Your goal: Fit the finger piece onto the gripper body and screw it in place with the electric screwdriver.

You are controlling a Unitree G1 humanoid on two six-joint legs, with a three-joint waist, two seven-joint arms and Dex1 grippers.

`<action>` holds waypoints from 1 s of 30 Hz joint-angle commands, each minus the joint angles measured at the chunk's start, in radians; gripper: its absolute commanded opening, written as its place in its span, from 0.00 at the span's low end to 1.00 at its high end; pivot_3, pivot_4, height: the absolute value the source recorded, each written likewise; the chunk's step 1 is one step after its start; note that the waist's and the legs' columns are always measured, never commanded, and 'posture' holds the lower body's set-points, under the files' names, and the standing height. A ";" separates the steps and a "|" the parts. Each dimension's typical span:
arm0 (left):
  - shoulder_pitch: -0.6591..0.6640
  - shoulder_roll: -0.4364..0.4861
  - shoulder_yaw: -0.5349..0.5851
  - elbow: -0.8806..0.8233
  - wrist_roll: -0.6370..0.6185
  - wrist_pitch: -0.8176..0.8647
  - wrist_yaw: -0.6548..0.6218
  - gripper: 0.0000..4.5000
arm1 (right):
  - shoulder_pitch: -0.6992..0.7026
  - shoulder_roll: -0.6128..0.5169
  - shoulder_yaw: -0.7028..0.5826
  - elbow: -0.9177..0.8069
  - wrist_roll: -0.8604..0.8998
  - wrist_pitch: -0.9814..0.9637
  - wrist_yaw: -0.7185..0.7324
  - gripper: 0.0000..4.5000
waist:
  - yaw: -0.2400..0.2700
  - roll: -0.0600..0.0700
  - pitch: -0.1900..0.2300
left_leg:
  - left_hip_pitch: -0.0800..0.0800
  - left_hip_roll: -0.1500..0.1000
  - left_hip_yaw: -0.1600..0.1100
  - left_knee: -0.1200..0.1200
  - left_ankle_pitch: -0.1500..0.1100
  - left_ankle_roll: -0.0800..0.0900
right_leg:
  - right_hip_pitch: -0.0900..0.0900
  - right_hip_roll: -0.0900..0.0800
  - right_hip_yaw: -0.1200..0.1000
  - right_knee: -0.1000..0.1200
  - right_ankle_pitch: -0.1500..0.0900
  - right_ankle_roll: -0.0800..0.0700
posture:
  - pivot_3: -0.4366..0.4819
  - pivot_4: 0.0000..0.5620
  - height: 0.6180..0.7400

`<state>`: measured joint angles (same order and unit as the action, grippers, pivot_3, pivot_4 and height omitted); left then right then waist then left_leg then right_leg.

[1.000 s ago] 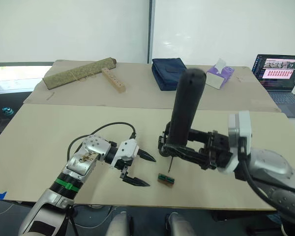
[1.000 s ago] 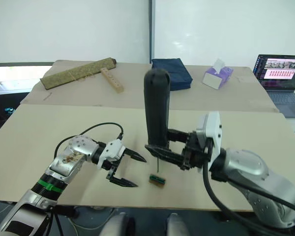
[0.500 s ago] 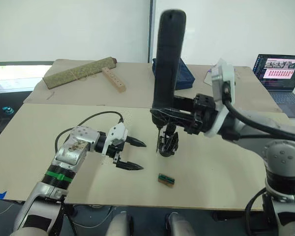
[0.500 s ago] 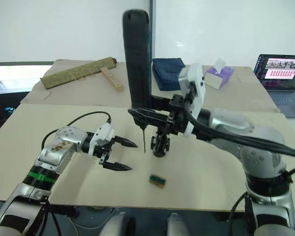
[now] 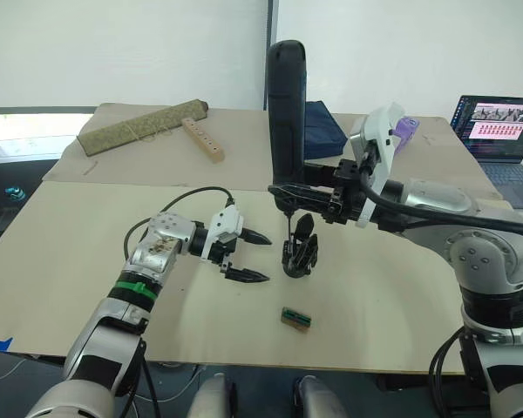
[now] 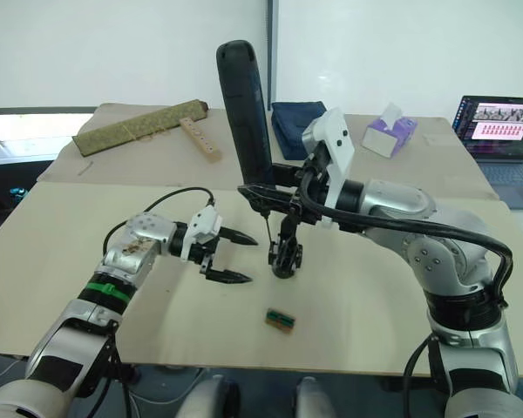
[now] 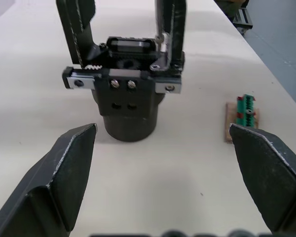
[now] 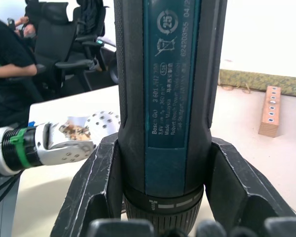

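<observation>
The gripper body (image 5: 299,254) stands upright on its round base in the middle of the tan table (image 5: 401,305). In the left wrist view the gripper body (image 7: 130,101) carries two black uprights; I cannot pick out a separate finger piece. My right gripper (image 5: 291,193) is shut on the lower end of the electric screwdriver (image 5: 286,113), which stands upright, its thin bit pointing down just above and left of the body. In the right wrist view both fingers (image 8: 96,182) clamp the electric screwdriver (image 8: 163,98). My left gripper (image 5: 263,258) is open, a little left of the body, with nothing between its fingers (image 7: 64,177).
A small green-and-brown block (image 5: 295,319) lies near the front edge. On the far table are a wooden block with holes (image 5: 201,140), a green mat roll (image 5: 139,128), a blue folded cloth (image 5: 327,131), a tissue box (image 6: 387,135) and a laptop (image 5: 499,135). A seated person (image 8: 7,59) is behind.
My right arm moved the screwdriver across over the table and now holds it upright over the gripper body. The open left gripper moved right, closer to the body.
</observation>
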<state>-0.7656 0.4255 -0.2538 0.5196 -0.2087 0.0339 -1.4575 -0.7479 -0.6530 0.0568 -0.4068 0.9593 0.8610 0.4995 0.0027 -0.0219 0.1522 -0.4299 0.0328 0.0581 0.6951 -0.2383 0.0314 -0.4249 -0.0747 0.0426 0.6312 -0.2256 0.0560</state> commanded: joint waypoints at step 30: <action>-0.070 -0.060 0.019 0.082 0.040 -0.071 -0.006 1.00 | 0.019 0.010 -0.082 -0.029 -0.074 0.014 0.039 0.42 | -0.003 0.000 0.000 | 0.000 0.000 -0.001 0.000 0.000 0.000 | 0.000 0.000 0.000 0.000 0.000 0.000 | 0.48 0.27 0.99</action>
<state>-0.8102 0.3682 -0.2516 0.6243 -0.1601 -0.0264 -1.4643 -0.7114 -0.6492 0.0269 -0.4030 0.8819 0.8960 0.5362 -0.0002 -0.0221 0.1524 -0.4302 0.0328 0.0575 0.6951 -0.2383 0.0314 -0.4251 -0.0747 0.0424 0.6312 -0.2254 0.0563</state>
